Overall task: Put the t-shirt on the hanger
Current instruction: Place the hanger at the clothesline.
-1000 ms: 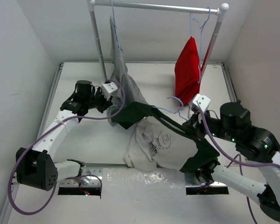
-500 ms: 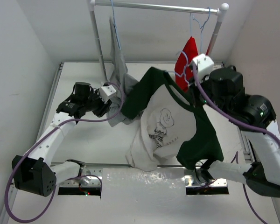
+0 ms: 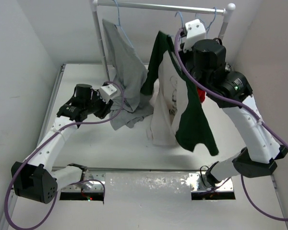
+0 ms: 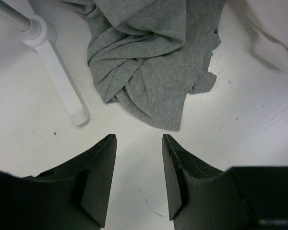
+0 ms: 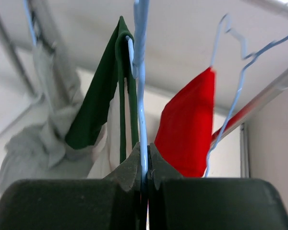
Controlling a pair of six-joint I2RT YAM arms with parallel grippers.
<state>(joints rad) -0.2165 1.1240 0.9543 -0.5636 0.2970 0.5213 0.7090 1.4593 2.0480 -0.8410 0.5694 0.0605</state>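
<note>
The t-shirt, dark green with a white front panel, hangs off the table on the pale-blue wire hanger, just below the rack's rail. My right gripper is raised high by the rail. In the right wrist view it is shut on the hanger's wire, with the t-shirt's green collar draped on it. My left gripper is low over the table; in the left wrist view it is open and empty, just short of the grey garment.
The grey garment hangs from the rail, its hem piled on the table. The red garment hangs on another hanger to the right. The rack's foot stands by my left gripper. Walls enclose the table.
My right arm has lifted the hanger and t-shirt from the table up to the rail, so the shirt now hangs vertically. My left arm has barely moved.
</note>
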